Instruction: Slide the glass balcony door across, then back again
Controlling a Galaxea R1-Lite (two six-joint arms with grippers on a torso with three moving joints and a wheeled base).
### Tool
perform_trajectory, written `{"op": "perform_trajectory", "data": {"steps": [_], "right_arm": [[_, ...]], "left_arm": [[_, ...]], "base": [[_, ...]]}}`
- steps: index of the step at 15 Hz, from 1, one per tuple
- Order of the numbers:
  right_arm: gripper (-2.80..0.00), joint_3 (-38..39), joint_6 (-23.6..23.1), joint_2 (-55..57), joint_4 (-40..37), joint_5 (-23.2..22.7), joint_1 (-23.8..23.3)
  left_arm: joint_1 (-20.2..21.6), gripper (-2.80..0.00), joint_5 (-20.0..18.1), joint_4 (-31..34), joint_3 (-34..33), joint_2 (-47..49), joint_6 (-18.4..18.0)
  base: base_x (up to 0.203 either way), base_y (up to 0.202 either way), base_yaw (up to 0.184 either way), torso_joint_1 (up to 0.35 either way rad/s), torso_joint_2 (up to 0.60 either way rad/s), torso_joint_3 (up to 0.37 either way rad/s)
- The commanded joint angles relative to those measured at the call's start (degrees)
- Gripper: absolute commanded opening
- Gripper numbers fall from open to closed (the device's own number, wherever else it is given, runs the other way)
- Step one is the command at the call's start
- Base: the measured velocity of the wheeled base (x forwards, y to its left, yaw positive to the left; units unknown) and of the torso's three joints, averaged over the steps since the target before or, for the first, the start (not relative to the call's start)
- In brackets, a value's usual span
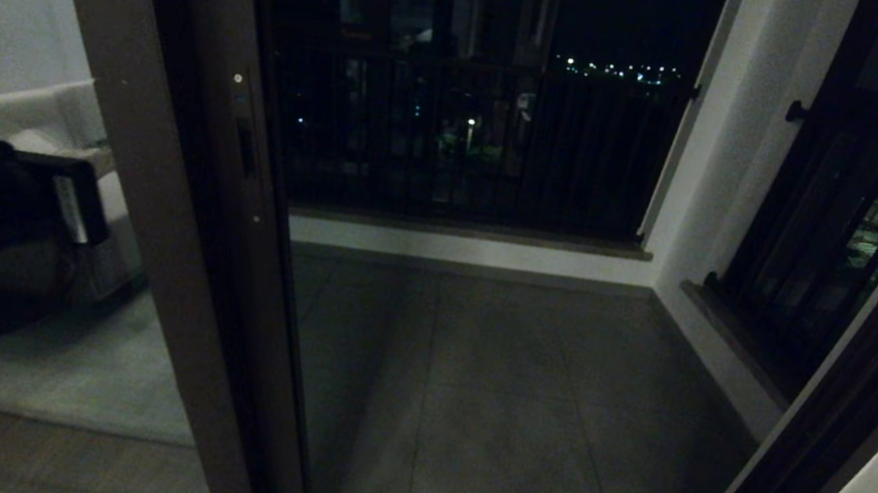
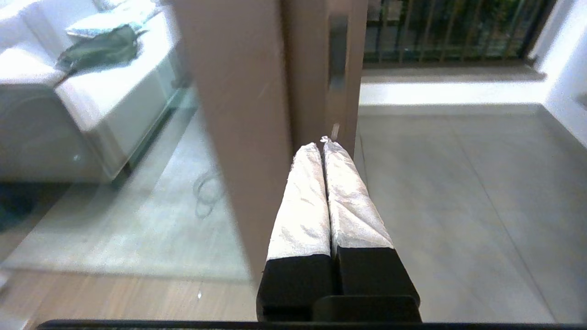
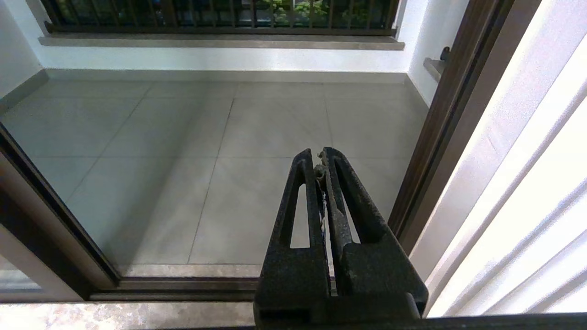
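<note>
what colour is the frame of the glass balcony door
Brown. The glass balcony door frame shows best in the left wrist view, mid-brown beside the shut left gripper.

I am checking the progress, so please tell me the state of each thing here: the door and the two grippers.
glass balcony door: slid to the left, doorway open to the balcony
left gripper: shut, empty, tips near the door's stile below the handle slot
right gripper: shut, empty, facing the open doorway

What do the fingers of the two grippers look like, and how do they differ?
The left gripper has long tapering fingers wrapped in white textured cloth, on black square bases. The right gripper has bare black, rough-surfaced fingers, each with a long slot-shaped cut-out.
</note>
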State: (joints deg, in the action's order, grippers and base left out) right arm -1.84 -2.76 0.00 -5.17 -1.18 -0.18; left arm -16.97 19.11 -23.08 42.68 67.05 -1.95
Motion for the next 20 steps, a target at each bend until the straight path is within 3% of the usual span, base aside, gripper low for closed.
{"op": "perform_trajectory", "data": {"steps": [1, 3, 5, 7, 10, 14, 16, 17, 18, 20], "right_arm": [[-2.8, 0.0, -0.1, 0.1, 0.0, 0.0, 0.0], [-2.8, 0.0, -0.1, 0.1, 0.0, 0.0, 0.0], [-2.8, 0.0, -0.1, 0.1, 0.0, 0.0, 0.0], [-2.8, 0.0, -0.1, 0.1, 0.0, 0.0, 0.0], [-2.8, 0.0, -0.1, 0.1, 0.0, 0.0, 0.0], [-2.8, 0.0, -0.1, 0.1, 0.0, 0.0, 0.0], [-2.8, 0.0, -0.1, 0.1, 0.0, 0.0, 0.0], [-2.8, 0.0, -0.1, 0.1, 0.0, 0.0, 0.0], [-2.8, 0.0, -0.1, 0.0, 0.0, 0.0, 0.0], [-2.8, 0.0, -0.3, 0.1, 0.1, 0.0, 0.0]], "left_arm": [[0.0, -2.8, -0.5, 9.9, -3.7, -19.1, -0.1], [0.4, -2.8, -1.4, 20.1, -5.2, -30.5, -0.1], [4.4, -2.8, -1.9, 27.7, -6.5, -39.6, -0.1], [11.0, -2.8, -2.2, 30.9, -7.3, -46.1, -0.3], [14.8, -2.8, -2.5, 33.5, -11.8, -54.5, -0.8], [16.3, -2.8, -7.2, 32.8, -30.5, -66.6, -4.1], [16.5, -2.8, -10.4, 24.8, -39.2, -67.0, -3.5], [16.6, -2.8, -16.1, 20.8, -41.0, -67.0, -3.1], [16.6, -2.8, -20.3, 21.4, -42.5, -67.1, -2.6], [16.6, -2.8, -20.9, 24.4, -42.5, -67.1, -2.1]], "base": [[0.0, 0.0, 0.0, 0.0, 0.0, 0.0], [0.0, 0.0, 0.0, 0.0, 0.0, 0.0], [0.0, 0.0, 0.0, 0.0, 0.0, 0.0], [0.0, 0.0, 0.0, 0.0, 0.0, 0.0], [0.0, 0.0, 0.0, 0.0, 0.0, 0.0], [0.0, 0.0, 0.0, 0.0, 0.0, 0.0], [0.0, 0.0, 0.0, 0.0, 0.0, 0.0], [0.0, 0.0, 0.0, 0.0, 0.0, 0.0], [0.0, 0.0, 0.0, 0.0, 0.0, 0.0], [0.0, 0.0, 0.0, 0.0, 0.0, 0.0]]}}
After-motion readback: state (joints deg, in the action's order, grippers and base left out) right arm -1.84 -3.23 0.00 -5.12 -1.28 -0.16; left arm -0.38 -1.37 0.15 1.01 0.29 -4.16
